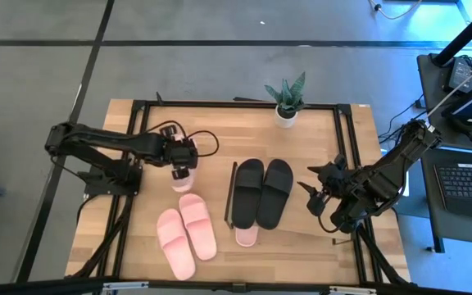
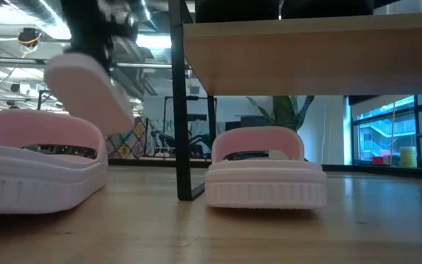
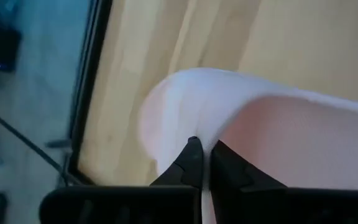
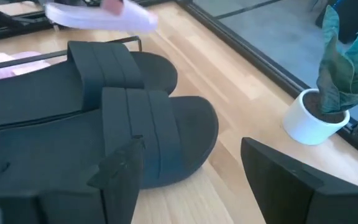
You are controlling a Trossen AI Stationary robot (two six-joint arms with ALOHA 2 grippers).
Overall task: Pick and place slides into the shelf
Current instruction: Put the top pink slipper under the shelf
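The wooden counter (image 1: 138, 246) carries the low shelf (image 1: 301, 225), seen from above as a light board with a dark thin frame. On its top board lies the black pair of slides (image 1: 261, 192), side by side. Under this board one pale pink slide (image 1: 247, 236) is already in place; its end sticks out at the near edge, and the low view shows it standing beside the dark shelf leg. So three slides seem to be placed.

A pale pink pair (image 1: 187, 230) lies on the counter left of the shelf, not on it. The fourth pink slide (image 1: 182, 177) is in the left tool (image 1: 183, 168), whose fingers are pressed together on its thin edge; in the low view it hangs tilted above the counter.

I judge the task is about half done: the held slide and then the pair on the counter are left to place.

The right tool (image 1: 318, 195) waits just right of the shelf with its fingers apart, holding nothing.
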